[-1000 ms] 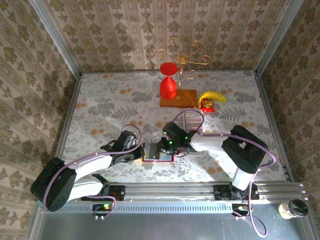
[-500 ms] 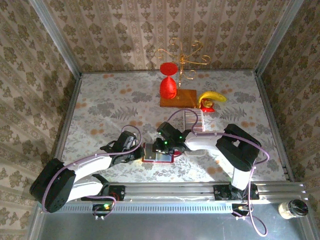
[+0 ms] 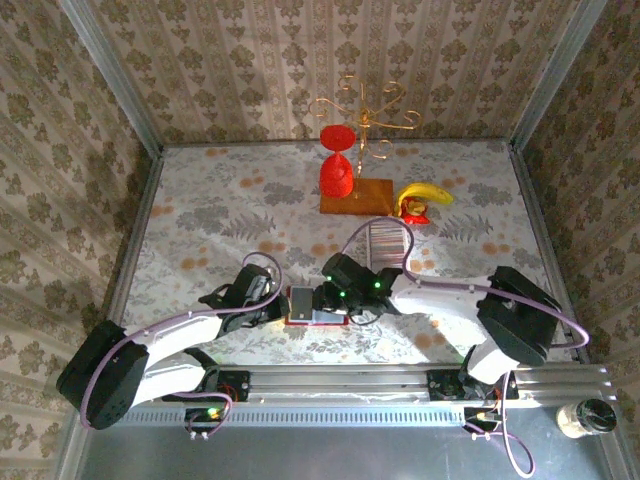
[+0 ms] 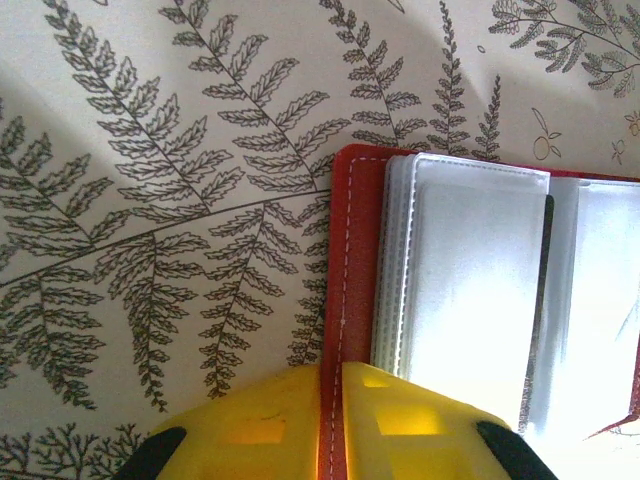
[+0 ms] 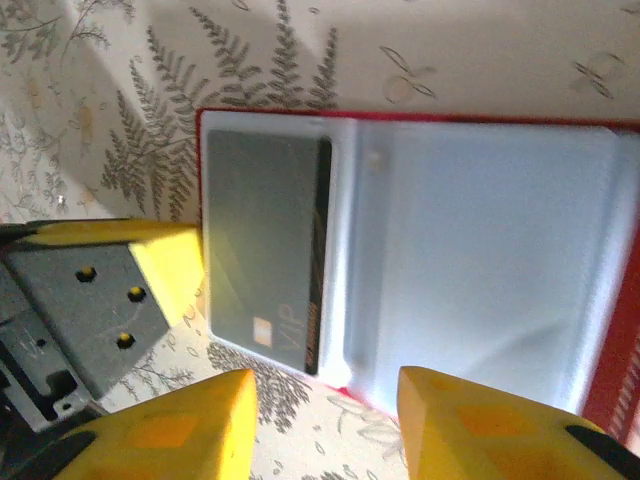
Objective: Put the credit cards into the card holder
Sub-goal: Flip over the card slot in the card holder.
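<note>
**Card holder open flat; left gripper clamped on its cover, right gripper spread above it.**

In the top view we see the red card holder (image 3: 315,308) lying open on the fern-patterned tablecloth (image 3: 200,220), near the front edge and between the two arms. The left gripper (image 3: 280,305) has its yellow fingers (image 4: 250,425) pressed together on the holder's red left cover edge (image 4: 355,250). The right gripper (image 5: 325,400) hangs over the pale pockets (image 5: 480,270) with its fingers (image 5: 470,420) apart and nothing between them. We find one grey card (image 5: 262,250) marked "VIP" seated in the left pocket. The row of credit cards (image 3: 388,240) lies further back, apart from the holder and near the wooden board (image 3: 356,197) and the banana (image 3: 425,195).
</note>
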Tool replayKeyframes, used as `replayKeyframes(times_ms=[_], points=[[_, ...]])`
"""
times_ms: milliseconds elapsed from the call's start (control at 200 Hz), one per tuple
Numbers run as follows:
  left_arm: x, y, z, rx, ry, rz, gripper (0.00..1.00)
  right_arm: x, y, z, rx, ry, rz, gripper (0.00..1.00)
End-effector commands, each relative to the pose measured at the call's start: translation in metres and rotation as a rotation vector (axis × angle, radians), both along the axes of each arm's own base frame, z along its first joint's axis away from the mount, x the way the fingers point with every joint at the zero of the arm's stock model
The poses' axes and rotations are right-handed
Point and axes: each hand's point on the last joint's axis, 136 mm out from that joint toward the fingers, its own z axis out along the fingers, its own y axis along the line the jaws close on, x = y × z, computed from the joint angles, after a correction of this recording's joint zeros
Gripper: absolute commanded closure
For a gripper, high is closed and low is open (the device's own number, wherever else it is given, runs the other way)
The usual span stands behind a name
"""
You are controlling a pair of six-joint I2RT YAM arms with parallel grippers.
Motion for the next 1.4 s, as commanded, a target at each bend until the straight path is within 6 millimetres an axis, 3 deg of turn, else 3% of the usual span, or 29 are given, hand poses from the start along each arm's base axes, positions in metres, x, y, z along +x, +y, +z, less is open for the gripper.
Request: replayKeyframes(times_ms=[0, 475, 630, 965, 1230, 1395], points=[[-0.022, 0.004, -0.013, 0.016, 0.076, -0.033, 0.85, -0.006, -0.036, -0.021, -0.125, -0.002, -0.097, 0.56], [-0.028, 0.002, -0.015, 0.017, 0.082, -0.047, 0.85, -0.01, -0.026, -0.038, -0.142, 0.029, -0.087, 0.54], [-0.029, 0.002, -0.016, 0.02, 0.084, -0.048, 0.85, -0.009, -0.024, -0.037, -0.139, 0.024, -0.083, 0.53], [-0.031, 0.004, -0.018, 0.029, 0.085, -0.049, 0.85, -0.006, -0.04, -0.016, -0.189, -0.035, -0.108, 0.52], [-0.031, 0.006, -0.018, 0.031, 0.082, -0.045, 0.85, -0.005, -0.02, -0.017, -0.157, -0.027, -0.07, 0.53], [-0.031, 0.006, -0.017, 0.032, 0.081, -0.044, 0.85, -0.005, -0.016, -0.029, -0.176, -0.001, -0.059, 0.53]])
